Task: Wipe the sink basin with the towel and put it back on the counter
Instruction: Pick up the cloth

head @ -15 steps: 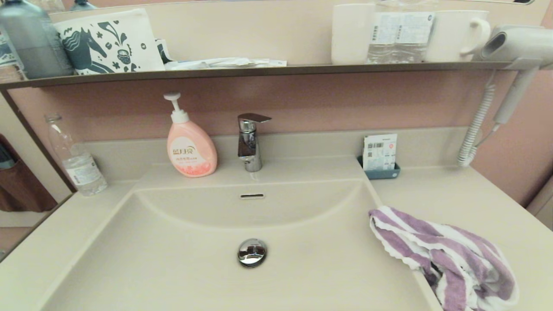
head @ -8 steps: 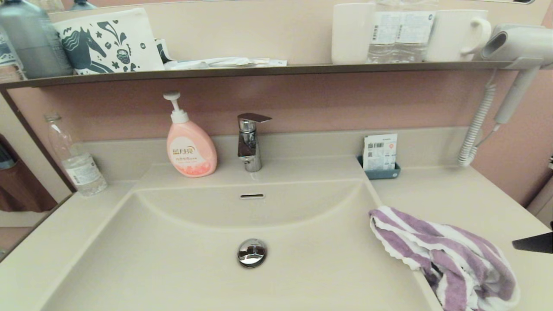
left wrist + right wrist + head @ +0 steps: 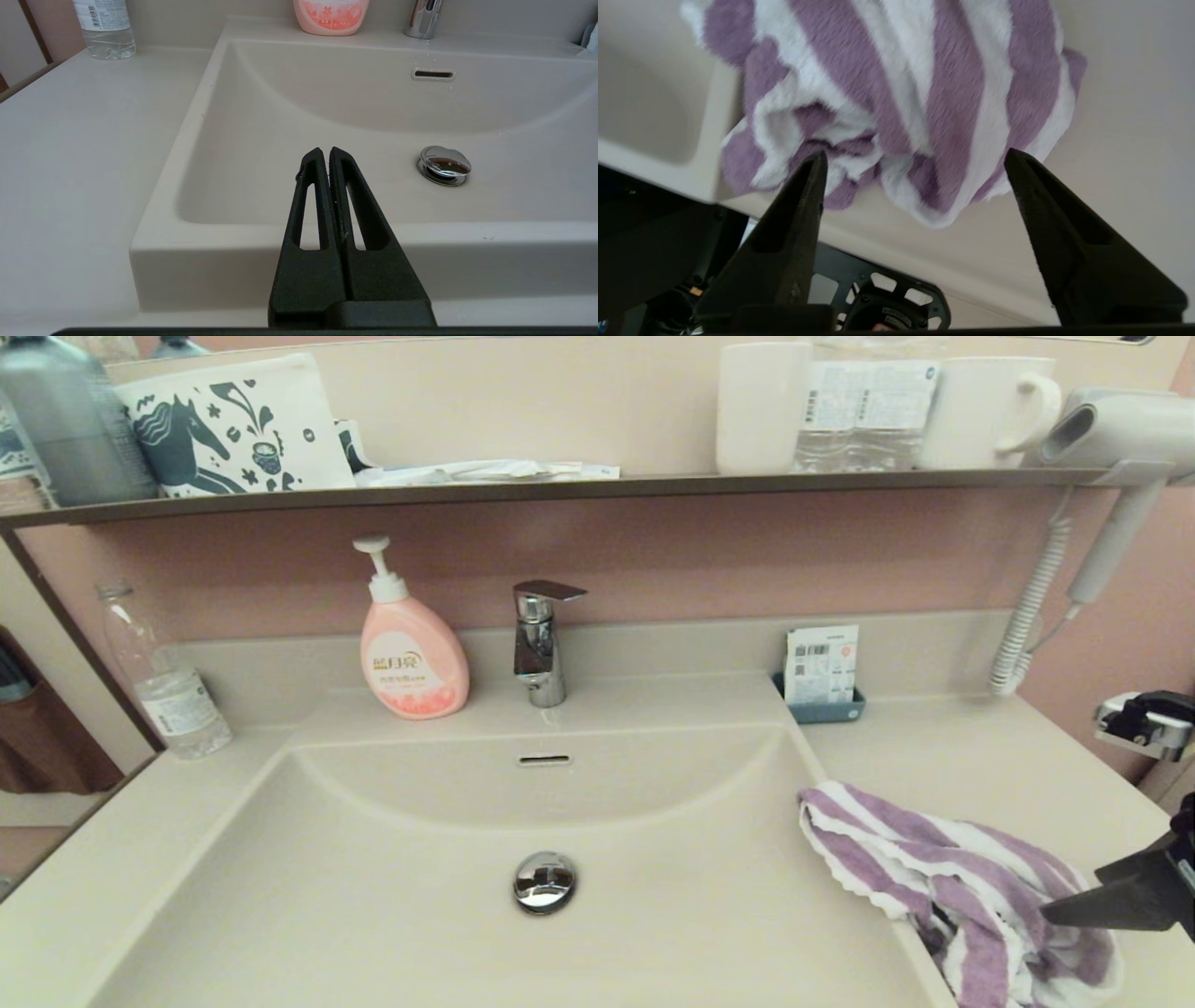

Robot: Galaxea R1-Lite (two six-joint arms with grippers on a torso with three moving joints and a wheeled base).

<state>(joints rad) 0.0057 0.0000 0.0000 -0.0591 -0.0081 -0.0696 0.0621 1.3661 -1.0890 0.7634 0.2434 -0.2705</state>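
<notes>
The right gripper (image 3: 915, 158) has its 2 fingers (image 3: 798, 205) spread wide and grasps nothing; in the right wrist view the towel (image 3: 901, 98) fills the space just beyond the tips, with its bunched near edge lying between them, and no finger clearly touches the cloth. In the head view both dark fingers (image 3: 1111, 899) of this gripper show, coming in from the right edge with the nearer one's tip over the near right part of the towel (image 3: 952, 887). The purple and white striped towel lies crumpled on the surface (image 3: 980, 765) to the right of the sink basin (image 3: 392, 905), its left edge draped over the basin's right rim. The left gripper (image 3: 325, 150) has its 2 fingers (image 3: 355, 205) pressed together, holding nothing, and hovers at the basin's near front rim, pointing toward the chrome drain plug (image 3: 444, 164) without touching it. A pink soap bottle (image 3: 411, 653) and the faucet (image 3: 540, 639) stand behind the basin
</notes>
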